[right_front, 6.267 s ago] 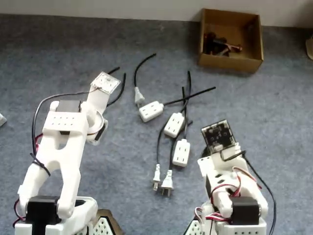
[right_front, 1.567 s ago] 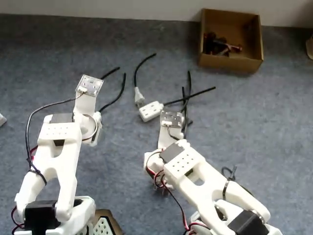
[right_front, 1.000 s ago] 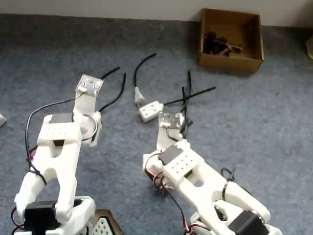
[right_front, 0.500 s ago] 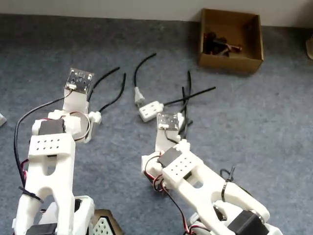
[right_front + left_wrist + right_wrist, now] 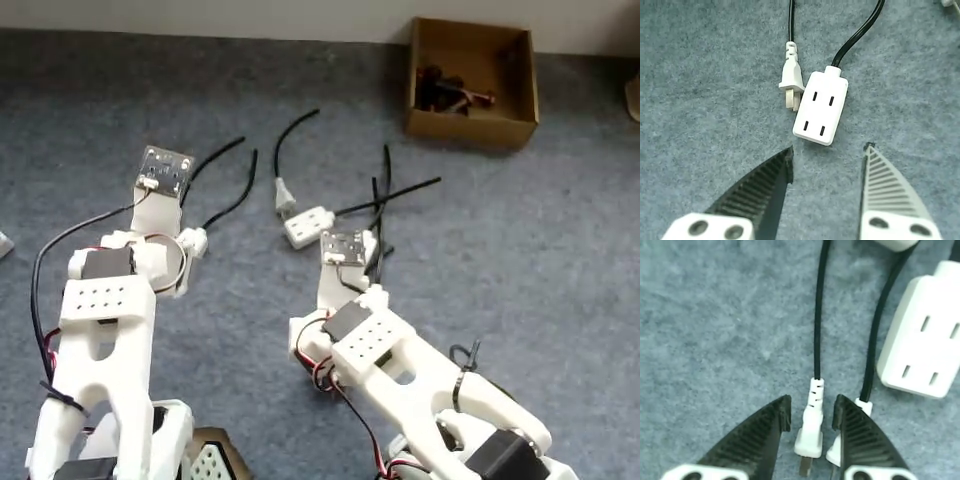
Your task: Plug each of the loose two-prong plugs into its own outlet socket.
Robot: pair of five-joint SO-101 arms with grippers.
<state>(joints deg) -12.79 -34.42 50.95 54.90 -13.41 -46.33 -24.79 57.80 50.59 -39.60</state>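
On the grey-carpeted table [image 5: 560,250], a cardboard box [image 5: 465,128] at its far edge, the left fingers [image 5: 765,185] hung open over an outlet socket [image 5: 820,112], while the right fingers [image 5: 760,435] straddled a loose plug [image 5: 810,432] mid-table, unclosed.

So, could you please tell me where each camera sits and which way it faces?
High view: fixed overhead, looking down on the table; left arm and right arm show.
Left wrist view: on the left wrist, looking past the open left gripper at an outlet socket and adjacent plug.
Right wrist view: on the right wrist, looking at a second plug straddled by the open right gripper.
Shared: high view shows the cords of that socket and plug too.
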